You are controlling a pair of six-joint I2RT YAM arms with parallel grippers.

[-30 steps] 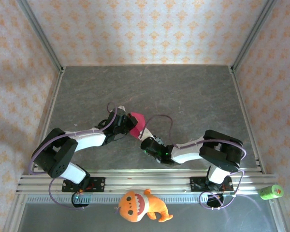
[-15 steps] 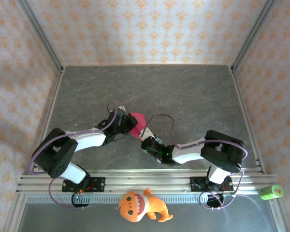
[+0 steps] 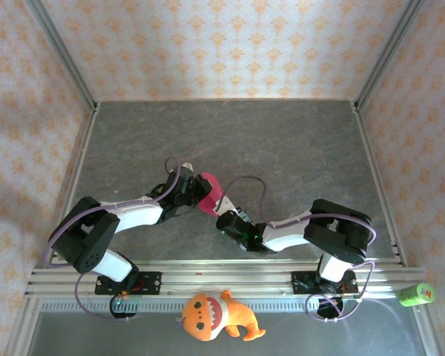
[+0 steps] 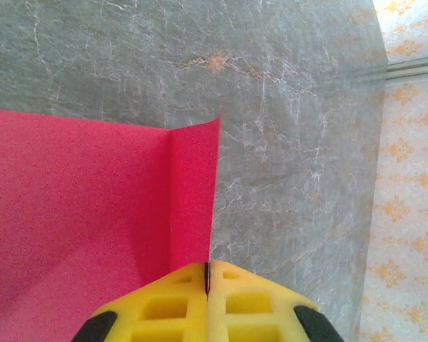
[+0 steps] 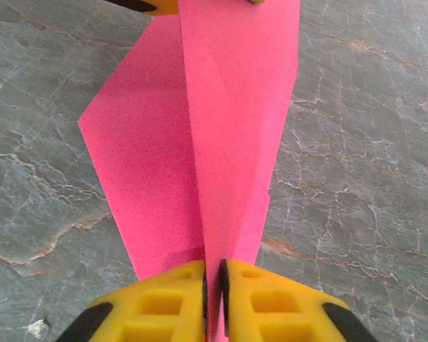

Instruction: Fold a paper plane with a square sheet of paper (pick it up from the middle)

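The magenta-pink paper, folded into a pointed dart, hangs between both grippers just above the grey table, near the middle front. My left gripper is shut on one end: its yellow fingertips pinch the paper's folded edge. From the other side my right gripper is closing on the narrow end, yellow fingers on either side of the centre crease of the paper. The left gripper's yellow tips show at the top of the right wrist view, on the paper's far end.
An orange plush toy lies in front of the arm bases, below the rail. A green cylinder sits at the front right corner. The grey marbled table stretches back to the patterned walls.
The paper's upper part has shifted slightly and looks rounder from above. Neither arm has moved, and the left gripper keeps its hold while the right one is closing.
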